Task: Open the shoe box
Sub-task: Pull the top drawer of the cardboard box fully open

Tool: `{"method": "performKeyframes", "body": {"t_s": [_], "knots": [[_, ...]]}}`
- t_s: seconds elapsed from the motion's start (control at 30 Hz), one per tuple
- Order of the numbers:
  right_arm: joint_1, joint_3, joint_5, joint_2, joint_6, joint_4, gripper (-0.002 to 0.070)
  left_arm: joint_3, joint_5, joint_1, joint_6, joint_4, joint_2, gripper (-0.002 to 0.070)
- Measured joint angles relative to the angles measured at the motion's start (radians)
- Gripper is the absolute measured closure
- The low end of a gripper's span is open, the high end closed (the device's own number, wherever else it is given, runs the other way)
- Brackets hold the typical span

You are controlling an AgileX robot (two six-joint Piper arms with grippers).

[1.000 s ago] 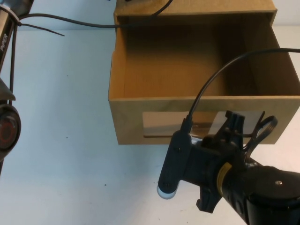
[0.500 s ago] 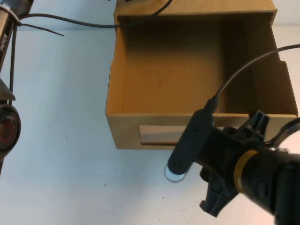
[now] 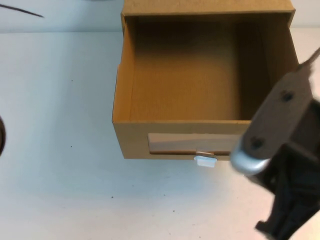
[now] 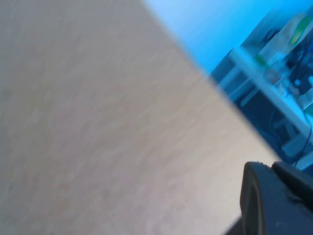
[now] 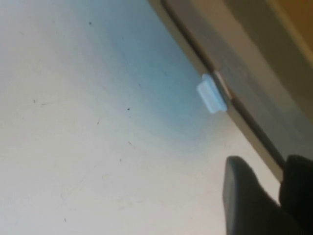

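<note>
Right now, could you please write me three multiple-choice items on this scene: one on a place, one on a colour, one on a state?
1. Where on the brown cardboard shoe box is the small white plastic tab? A inside it; B on its front panel; C on its back wall.
2. What colour is the flat table top? A black; B green; C white.
3. What state is the box in? A shut; B open, holding shoes; C open, empty.

B: the tab juts from the panel's lower edge. C: the bare top is white. C: the box's bare inside shows.
The right gripper hovers near the tab, fingers apart; the left gripper shows only in its wrist view.
</note>
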Motion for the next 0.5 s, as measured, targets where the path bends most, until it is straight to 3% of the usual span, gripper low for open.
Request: {"method": "performKeyframes", "body": {"t_s": [0.2, 0.33, 0.5], "knots": [[0.002, -0.053, 0.074, -0.078, 0.096, -0.091, 0.0578, -0.030, 0.009, 0.000, 0.044, 0.010, -0.141, 0.0679], [0.002, -0.076, 0.148, -0.094, 0.204, -0.241, 0.0656, -0.030, 0.017, 0.000, 0.063, 0.092, -0.236, 0.0679], [-0.004, -0.083, 0.159, -0.095, 0.289, -0.400, 0.0684, 0.012, 0.019, 0.000, 0.084, 0.186, -0.362, 0.0679]]}}
